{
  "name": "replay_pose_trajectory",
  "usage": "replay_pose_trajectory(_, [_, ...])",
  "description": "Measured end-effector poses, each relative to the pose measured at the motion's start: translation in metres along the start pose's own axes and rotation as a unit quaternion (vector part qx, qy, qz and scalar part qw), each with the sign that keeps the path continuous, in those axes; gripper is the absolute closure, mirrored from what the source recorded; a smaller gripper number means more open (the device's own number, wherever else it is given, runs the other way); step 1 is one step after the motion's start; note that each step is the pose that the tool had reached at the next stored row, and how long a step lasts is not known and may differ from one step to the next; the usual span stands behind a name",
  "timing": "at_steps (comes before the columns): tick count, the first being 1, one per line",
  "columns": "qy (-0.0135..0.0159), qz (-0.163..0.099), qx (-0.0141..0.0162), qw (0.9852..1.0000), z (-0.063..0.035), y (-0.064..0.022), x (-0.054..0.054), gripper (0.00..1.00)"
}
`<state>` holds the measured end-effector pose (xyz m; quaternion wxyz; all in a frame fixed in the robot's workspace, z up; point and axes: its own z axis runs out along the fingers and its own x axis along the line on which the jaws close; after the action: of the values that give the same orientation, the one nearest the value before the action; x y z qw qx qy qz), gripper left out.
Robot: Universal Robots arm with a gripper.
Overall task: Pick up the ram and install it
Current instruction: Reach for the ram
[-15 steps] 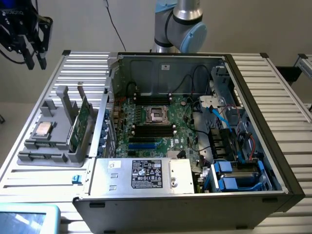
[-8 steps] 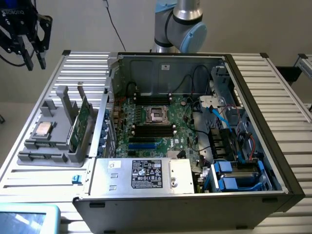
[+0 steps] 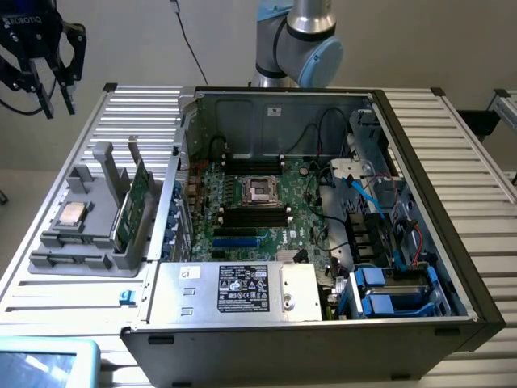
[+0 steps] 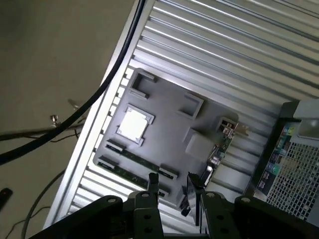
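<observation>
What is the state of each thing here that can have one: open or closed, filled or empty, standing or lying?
end effector: open, holding nothing, raised away from the holder.
ram: standing on its edge in the gray holder.
processor chip: lying flat on the holder.
computer case: side panel off, inside exposed.
memory slots: empty.
</observation>
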<state>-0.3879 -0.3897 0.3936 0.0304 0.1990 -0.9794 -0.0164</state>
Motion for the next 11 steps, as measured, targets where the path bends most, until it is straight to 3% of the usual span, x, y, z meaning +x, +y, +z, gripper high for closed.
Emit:
replay_pose_trajectory(5, [0.0020,-0.045,0.0024,0.9990,0.0000,0.0000,0.0000,0.64])
replay_pose_trajectory(11, [0.0044,-0.100,0.0053,0.9950,0.0000,0.0000,0.0000,0.64])
